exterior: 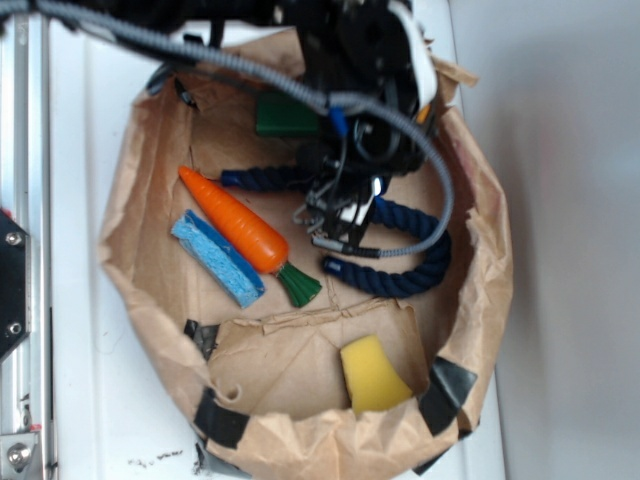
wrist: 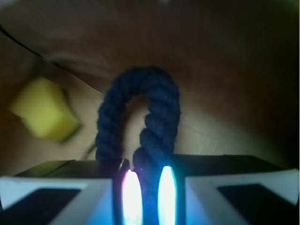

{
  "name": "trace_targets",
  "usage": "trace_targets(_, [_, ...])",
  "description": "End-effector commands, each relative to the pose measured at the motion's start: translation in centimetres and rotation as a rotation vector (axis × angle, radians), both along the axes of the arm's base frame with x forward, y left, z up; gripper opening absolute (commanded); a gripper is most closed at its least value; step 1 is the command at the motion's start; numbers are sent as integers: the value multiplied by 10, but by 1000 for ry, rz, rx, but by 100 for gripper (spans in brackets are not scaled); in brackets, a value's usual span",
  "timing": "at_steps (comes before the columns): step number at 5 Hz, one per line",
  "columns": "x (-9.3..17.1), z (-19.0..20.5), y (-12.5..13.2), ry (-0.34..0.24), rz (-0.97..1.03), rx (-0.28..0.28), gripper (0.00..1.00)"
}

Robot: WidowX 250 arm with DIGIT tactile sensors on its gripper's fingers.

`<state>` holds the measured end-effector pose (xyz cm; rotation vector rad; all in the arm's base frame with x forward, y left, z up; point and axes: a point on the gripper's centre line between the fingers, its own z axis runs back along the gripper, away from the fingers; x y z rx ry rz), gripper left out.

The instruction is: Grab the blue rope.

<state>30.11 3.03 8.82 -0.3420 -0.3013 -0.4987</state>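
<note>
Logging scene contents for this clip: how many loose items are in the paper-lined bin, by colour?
Dark blue: 1, the blue rope
Light blue: 1, the sponge
Orange: 1, the toy carrot
Yellow: 1, the yellow sponge
Green: 1, the green block
Total: 5

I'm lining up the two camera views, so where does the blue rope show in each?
Exterior: the blue rope curves across the bag's right half, partly under the gripper.
Wrist: it arches up at centre, one strand between the fingertips.
Shared landmark: the yellow sponge.
</note>
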Motion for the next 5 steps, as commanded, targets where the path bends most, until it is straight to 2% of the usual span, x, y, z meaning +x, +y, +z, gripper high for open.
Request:
trace_targets(1, [-2, 55, 4, -59, 5, 19, 0])
trace_targets(2, [-13, 59, -6, -84, -15, 41, 0])
trace_targets(3, [-20, 59, -8, -84, -24, 40, 0])
trace_targets(4, [-23, 51, -14, -78, -15, 64, 0])
trace_targets(5, [-23, 51, -14, -78, -15, 64, 100])
